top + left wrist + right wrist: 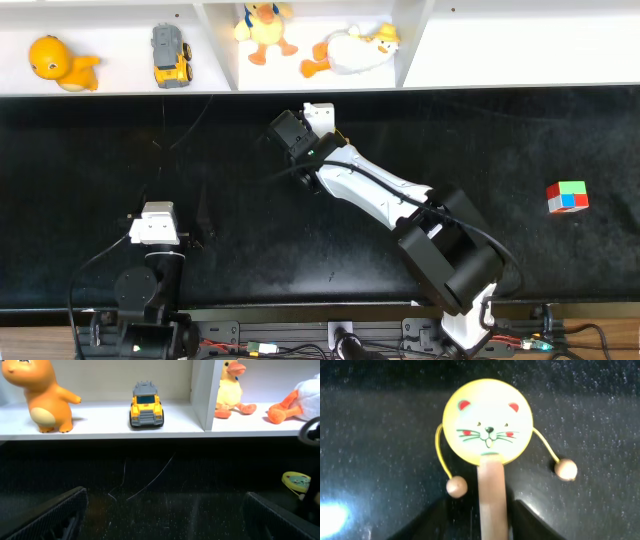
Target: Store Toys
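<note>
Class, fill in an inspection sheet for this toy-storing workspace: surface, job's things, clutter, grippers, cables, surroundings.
Surface: black table, speckled and scratched.
Job's things: orange figure, yellow truck, yellow duck and white duck on the white shelf; rattle drum between the right gripper's fingers; colour cube on the table's right.
Clutter: nothing seen.
Grippers: left gripper open, empty; right gripper closing on the drum's handle.
Cables: cable bundle along the table's near edge.
Surroundings: white shelf along the table's far edge.
</note>
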You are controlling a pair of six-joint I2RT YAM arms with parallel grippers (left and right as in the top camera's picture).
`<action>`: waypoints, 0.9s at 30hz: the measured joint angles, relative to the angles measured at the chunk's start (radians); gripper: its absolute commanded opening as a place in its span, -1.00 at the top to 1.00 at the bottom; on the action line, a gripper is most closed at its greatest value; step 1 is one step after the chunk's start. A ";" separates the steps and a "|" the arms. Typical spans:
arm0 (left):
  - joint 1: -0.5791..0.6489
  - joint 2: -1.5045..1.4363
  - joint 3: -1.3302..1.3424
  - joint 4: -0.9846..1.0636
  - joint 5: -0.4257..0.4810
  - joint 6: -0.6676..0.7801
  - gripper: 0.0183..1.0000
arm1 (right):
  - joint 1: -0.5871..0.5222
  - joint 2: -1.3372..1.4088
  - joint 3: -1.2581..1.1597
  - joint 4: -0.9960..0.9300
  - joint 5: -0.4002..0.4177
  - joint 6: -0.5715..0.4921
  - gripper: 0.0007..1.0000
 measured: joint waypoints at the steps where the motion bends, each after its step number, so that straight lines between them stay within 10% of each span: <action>1: 0.000 0.000 0.000 0.000 0.000 0.000 -1.00 | 0.000 0.000 0.000 0.000 -0.003 0.001 0.67; 4: 0.000 0.000 0.000 0.000 0.000 0.000 -1.00 | 0.000 0.000 0.001 -0.003 -0.005 0.001 0.92; 27: 0.000 0.000 0.000 0.000 0.000 0.000 -1.00 | -0.159 -0.573 -0.376 -0.095 0.097 -0.027 0.92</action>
